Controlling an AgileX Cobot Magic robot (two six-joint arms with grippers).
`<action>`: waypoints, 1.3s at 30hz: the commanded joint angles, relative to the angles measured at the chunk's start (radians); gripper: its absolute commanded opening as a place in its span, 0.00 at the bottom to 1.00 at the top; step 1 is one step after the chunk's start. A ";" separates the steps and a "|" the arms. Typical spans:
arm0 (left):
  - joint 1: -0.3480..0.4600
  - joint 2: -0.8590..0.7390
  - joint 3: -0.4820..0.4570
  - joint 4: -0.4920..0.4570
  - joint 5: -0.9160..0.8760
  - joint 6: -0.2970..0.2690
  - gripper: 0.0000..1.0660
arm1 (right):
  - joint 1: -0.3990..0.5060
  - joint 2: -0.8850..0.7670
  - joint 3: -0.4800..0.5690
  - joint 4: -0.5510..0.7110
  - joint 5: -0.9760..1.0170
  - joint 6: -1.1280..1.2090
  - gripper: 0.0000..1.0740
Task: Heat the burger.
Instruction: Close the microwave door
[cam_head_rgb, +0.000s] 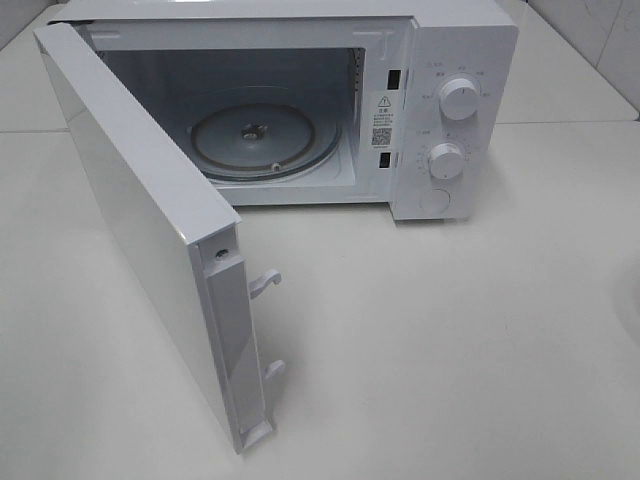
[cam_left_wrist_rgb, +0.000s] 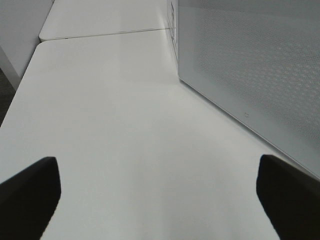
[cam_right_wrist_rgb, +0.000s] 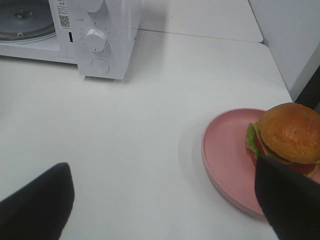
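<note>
At the far left of the high view, the microwave door (cam_head_rgb: 150, 230) is being held swung fully open, its latch hooks (cam_head_rgb: 266, 284) projecting from the free edge toward the table (cam_head_rgb: 450, 350). Further right, the microwave (cam_head_rgb: 300, 100) cavity is being shown with the glass turntable (cam_head_rgb: 265, 137) bare and nothing loaded; the two dials (cam_head_rgb: 458, 100) and the round button (cam_head_rgb: 434, 201) are being displayed on the control panel at the right. Neither arm is appearing in this view. In the left wrist view, the left gripper (cam_left_wrist_rgb: 157, 200) is being kept with its jaws spread wide over bare tabletop beside the door, holding nothing. In the right wrist view, the right gripper (cam_right_wrist_rgb: 165, 205) is likewise being presented with jaws wide apart and empty, one finger overlapping the edge of the pink plate (cam_right_wrist_rgb: 225, 150). The burger (cam_right_wrist_rgb: 286, 135) is sitting on that plate, toward its far side, well apart from the microwave. The step in hand is judged to be the pickup: the plate rim, rather than the soft bun, is probably best being gripped, and the plate kept level so the burger is not sliding while being carried clear of the open door.
</note>
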 joint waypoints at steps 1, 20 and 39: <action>0.002 -0.019 0.003 -0.002 -0.005 -0.003 0.95 | -0.001 -0.028 0.000 0.004 -0.006 -0.011 0.85; 0.002 -0.019 0.003 -0.002 -0.005 -0.003 0.95 | -0.001 -0.028 0.000 -0.002 -0.007 0.000 0.48; 0.002 -0.019 0.003 -0.002 -0.005 -0.003 0.95 | -0.001 -0.028 0.000 -0.002 -0.007 0.000 0.48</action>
